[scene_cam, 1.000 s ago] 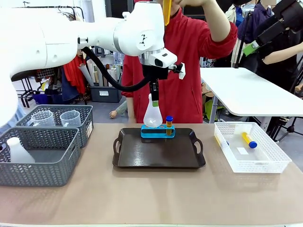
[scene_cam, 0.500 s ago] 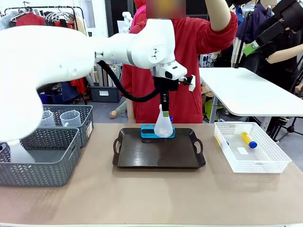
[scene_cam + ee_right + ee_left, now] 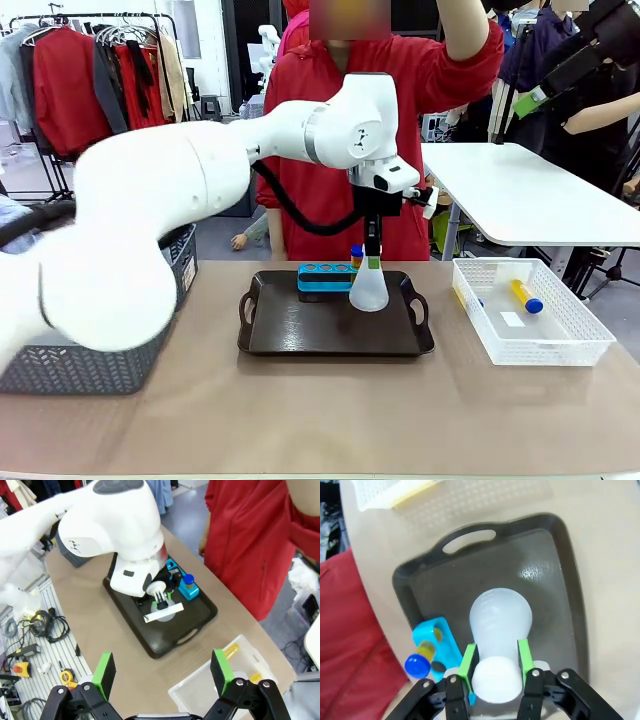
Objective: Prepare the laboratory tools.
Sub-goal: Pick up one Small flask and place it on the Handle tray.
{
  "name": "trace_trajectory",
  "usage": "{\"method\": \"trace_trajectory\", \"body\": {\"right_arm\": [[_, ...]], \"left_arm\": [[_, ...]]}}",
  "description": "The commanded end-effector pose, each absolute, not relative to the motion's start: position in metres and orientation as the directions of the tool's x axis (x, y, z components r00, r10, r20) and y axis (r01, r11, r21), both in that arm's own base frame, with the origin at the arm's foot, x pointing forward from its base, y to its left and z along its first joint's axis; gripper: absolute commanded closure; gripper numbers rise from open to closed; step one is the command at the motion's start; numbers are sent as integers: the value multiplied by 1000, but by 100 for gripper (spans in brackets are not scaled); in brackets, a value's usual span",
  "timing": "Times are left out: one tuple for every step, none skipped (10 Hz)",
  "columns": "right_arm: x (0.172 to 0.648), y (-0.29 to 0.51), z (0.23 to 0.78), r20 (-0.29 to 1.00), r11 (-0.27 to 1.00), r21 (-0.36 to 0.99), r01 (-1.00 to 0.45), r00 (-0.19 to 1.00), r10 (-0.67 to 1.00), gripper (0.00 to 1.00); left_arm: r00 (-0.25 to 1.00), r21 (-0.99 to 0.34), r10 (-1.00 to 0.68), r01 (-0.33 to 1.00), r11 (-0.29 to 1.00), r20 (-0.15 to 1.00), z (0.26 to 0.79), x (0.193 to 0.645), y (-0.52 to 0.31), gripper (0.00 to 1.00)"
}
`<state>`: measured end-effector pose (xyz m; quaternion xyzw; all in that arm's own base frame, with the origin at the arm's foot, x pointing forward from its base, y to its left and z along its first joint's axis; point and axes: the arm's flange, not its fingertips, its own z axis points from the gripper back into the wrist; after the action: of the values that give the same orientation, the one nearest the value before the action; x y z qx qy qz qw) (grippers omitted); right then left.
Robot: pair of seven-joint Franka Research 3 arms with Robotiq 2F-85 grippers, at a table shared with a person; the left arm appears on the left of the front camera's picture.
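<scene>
My left gripper (image 3: pixel 372 262) is shut on the neck of the translucent white conical flask (image 3: pixel 368 291), holding it upright low over the right half of the dark tray (image 3: pixel 300 325). I cannot tell whether its base touches the tray. In the left wrist view the green pads (image 3: pixel 468 659) clamp the flask (image 3: pixel 501 616) from both sides. The blue tube rack (image 3: pixel 322 277) stands at the tray's back edge, holding a blue-capped orange tube (image 3: pixel 356 256). My right gripper (image 3: pixel 162 672) hangs open high above the table.
A white mesh bin (image 3: pixel 575 330) on the right holds another blue-capped tube (image 3: pixel 527 296). A grey basket (image 3: pixel 90 372) sits at the left, mostly behind my left arm. A person in red (image 3: pixel 330 150) stands close behind the tray, with one arm raised.
My left arm has carried the flask rightward and lower, from in front of the blue rack to the tray's right half. The grip has stayed the same.
</scene>
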<state>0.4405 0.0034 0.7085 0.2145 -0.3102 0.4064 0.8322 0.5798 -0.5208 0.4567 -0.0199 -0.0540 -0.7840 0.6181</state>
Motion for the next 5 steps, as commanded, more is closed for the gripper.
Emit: {"method": "trace_trajectory", "body": {"right_arm": [[440, 4, 710, 699, 571, 106, -814, 469, 540, 0], [440, 4, 710, 699, 571, 106, -814, 469, 540, 0], [440, 4, 710, 699, 571, 106, -814, 469, 540, 0], [440, 4, 710, 699, 571, 106, -814, 469, 540, 0], [440, 4, 710, 699, 571, 106, -814, 469, 540, 0]], "left_arm": [[-277, 66, -959, 960, -273, 61, 468, 624, -550, 100], [-276, 48, -960, 961, -273, 55, 461, 625, -552, 100], [-272, 41, -961, 962, -270, 51, 455, 627, -551, 100], [-280, 32, -959, 960, -279, 52, 448, 627, -548, 100], [-280, 21, -959, 960, -279, 53, 444, 625, -548, 100]]}}
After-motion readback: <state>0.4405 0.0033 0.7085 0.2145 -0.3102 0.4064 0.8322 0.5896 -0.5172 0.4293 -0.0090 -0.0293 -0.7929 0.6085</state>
